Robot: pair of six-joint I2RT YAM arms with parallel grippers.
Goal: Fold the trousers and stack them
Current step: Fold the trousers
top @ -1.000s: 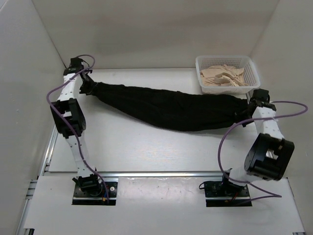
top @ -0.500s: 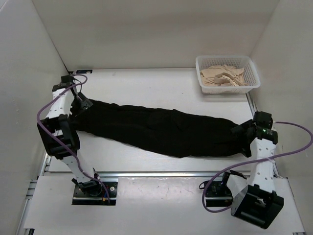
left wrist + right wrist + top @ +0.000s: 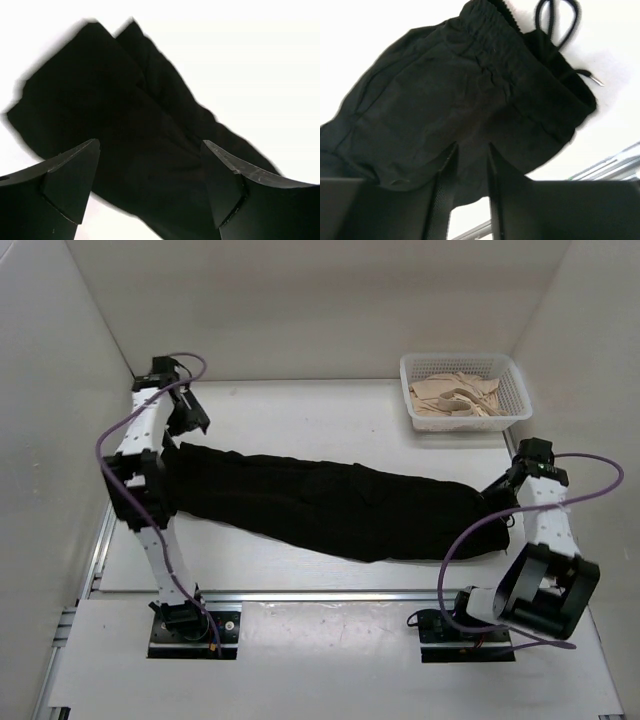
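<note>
what just changed: a second ago the trousers point(image 3: 330, 505) were strung up between both tools, running from the far left corner to right by the basket; now both ends are let go and the whole thing is lying down, closer to the arms

trousers now: stretched left to right across the middle of the surface point(image 3: 300, 425), two leg ends point(image 3: 75, 75) overlapping at the left, waistband point(image 3: 487, 25) with its drawstring point(image 3: 560, 17) at the right

left tool point(image 3: 150, 144): fingers wide apart, nothing in them, lifted off the leg ends and hanging above them

right tool point(image 3: 470, 147): fingers drawn in close with just a narrow gap, no cloth between them that I can see, looking down on the waistband end

basket point(image 3: 515, 390): far right corner, beige garments point(image 3: 455, 395) inside, well apart from the trousers, hasn't budged

what it means: looks to me like the lay-it-out bit is done and the actual folding hasn't started, so not very far along

next, my guess: each tool needs a fresh hold on an end to bring one over toward the other; cloth this soft will probably bunch if only the top layer gets pinched

worth watching: the drawstring lies loose beyond the waistband and could trail out of a fold
</note>
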